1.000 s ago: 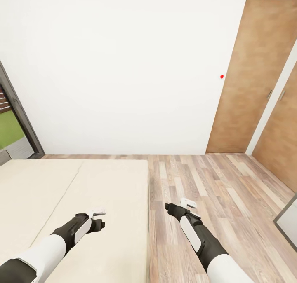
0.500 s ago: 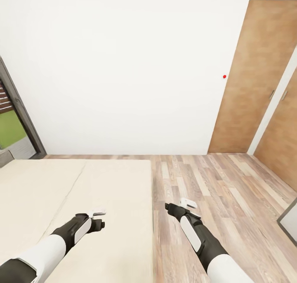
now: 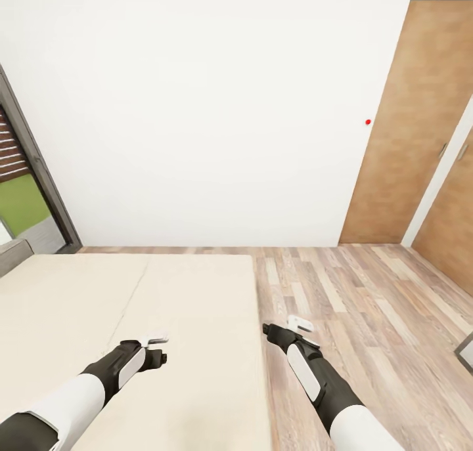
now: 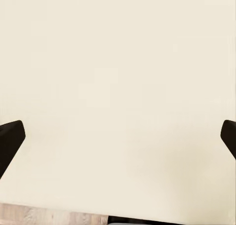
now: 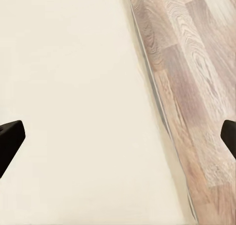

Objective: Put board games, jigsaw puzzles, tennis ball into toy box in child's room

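While spread apart, left pincer over bed, right pincer at its edge.

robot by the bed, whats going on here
Nothing is being handled right now. The robot stands at the bed, both arms held out low: the left end effector over the bare mattress, the right end effector near its edge above the wood floor. Both are open and empty, with no toys in sight.
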Robot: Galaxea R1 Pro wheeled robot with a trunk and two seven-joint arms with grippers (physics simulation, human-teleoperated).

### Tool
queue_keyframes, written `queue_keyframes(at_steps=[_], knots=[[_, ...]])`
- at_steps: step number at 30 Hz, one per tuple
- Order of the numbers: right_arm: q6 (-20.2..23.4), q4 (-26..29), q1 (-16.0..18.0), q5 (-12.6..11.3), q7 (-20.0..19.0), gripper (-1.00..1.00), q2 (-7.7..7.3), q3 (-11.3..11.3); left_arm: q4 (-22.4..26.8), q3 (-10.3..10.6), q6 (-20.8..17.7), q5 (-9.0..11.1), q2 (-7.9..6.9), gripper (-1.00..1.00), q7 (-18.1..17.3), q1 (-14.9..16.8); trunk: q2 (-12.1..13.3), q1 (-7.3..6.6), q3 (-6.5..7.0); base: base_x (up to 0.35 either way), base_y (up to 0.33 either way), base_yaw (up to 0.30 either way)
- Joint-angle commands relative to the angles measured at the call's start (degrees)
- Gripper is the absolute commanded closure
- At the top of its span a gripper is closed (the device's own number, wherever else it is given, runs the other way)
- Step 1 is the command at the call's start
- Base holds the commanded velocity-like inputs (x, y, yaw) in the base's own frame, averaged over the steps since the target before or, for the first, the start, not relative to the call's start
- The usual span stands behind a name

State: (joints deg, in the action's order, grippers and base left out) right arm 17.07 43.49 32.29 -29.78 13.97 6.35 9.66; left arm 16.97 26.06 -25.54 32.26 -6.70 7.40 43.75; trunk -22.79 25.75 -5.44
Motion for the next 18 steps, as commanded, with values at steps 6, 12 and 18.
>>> queue_keyframes(at_steps=[6,12,18], knots=[[0.15,0.11,0.05,-0.54,0.53,-1.0,-0.02,0.18,0.2,0.39,-0.29,0.61,-0.04,-1.0,0.42,0.02,-0.13,0.04,-0.13,0.0,0.279,0.0],[0.15,0.11,0.05,-0.54,0.53,-1.0,-0.02,0.19,0.18,0.38,-0.29,0.61,-0.06,-1.0,0.42,0.02,-0.13,0.04,-0.13,0.0,0.279,0.0],[0.15,0.11,0.05,-0.54,0.53,-1.0,-0.02,0.18,0.18,0.39,-0.29,0.61,-0.06,-1.0,0.42,0.02,-0.13,0.04,-0.13,0.0,0.279,0.0]])
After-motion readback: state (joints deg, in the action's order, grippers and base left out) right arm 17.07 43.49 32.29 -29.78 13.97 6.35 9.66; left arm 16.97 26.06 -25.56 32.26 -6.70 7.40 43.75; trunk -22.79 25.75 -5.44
